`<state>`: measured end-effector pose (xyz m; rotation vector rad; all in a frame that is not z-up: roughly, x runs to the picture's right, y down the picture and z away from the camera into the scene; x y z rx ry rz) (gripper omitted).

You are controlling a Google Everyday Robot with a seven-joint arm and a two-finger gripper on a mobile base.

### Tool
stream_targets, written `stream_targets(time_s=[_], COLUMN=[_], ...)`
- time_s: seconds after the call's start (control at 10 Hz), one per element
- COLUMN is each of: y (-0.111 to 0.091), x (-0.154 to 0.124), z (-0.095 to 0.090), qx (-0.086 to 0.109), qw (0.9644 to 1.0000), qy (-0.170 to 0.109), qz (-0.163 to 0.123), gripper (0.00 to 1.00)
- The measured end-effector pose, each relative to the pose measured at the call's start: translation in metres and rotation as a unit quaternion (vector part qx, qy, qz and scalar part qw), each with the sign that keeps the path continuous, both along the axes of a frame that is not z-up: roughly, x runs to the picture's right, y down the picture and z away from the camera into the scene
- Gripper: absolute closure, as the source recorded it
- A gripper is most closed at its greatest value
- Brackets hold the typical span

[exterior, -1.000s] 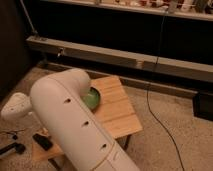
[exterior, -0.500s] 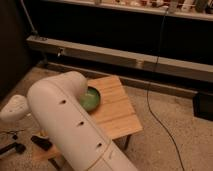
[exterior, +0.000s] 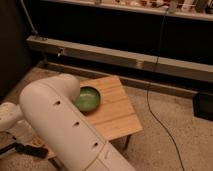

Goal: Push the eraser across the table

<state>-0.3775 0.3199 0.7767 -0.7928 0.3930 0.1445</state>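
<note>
Roughly: white arm [exterior: 60, 125] filling the lower left of the camera view, covering much of the bench [exterior: 115, 112]. Hand [exterior: 10, 148] low at the left edge, under a white rounded housing, partly cut off by the frame. Whether clenched or released: cannot tell.

Eraser [exterior: 31, 150] just beside the hand, on the side toward the arm. Sticking out past the edge of a narrow strip of wood showing below the arm. Contact with the hand: cannot tell. Near the bench edge closest to the hand. Very little of the top visible around it.

Open room: bare wood beyond the arm from the hand, a wide patch reaching the far corner and the two edges that meet there. Speckled floor [exterior: 170, 145] past those edges.

In the way: green bowl [exterior: 88, 98], well apart from the hand, upright on the bench, tucked against the arm's rounded end, near the back edge. Arm link itself lying between the hand and the bowl.

Around: dark cable [exterior: 152, 112] trailing down the wall and across the floor, far from the hand, past the bench. Grey rail [exterior: 125, 59] running along the dark wall behind. Dark box [exterior: 204, 106] at the opposite frame edge from the hand.

Eraser long axis: roughly across the view, pointing from the hand toward the arm, the arm-side end slightly lower. Outline blurred; corners not readable.
</note>
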Motion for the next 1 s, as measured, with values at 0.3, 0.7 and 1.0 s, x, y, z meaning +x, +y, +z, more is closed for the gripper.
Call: stream_targets(time_s=[0.3, 0.7, 1.0], y=[0.006, -0.019, -0.026], x=[0.001, 0.013, 0.009], z=[-0.027, -0.009, 0.000], qx=[-0.045, 0.019, 0.085], qw=[0.9987, 0.9994, 0.9958], qy=[-0.022, -0.027, -0.034], qz=[-0.011, -0.009, -0.012], gripper=[1.00, 1.00, 1.00])
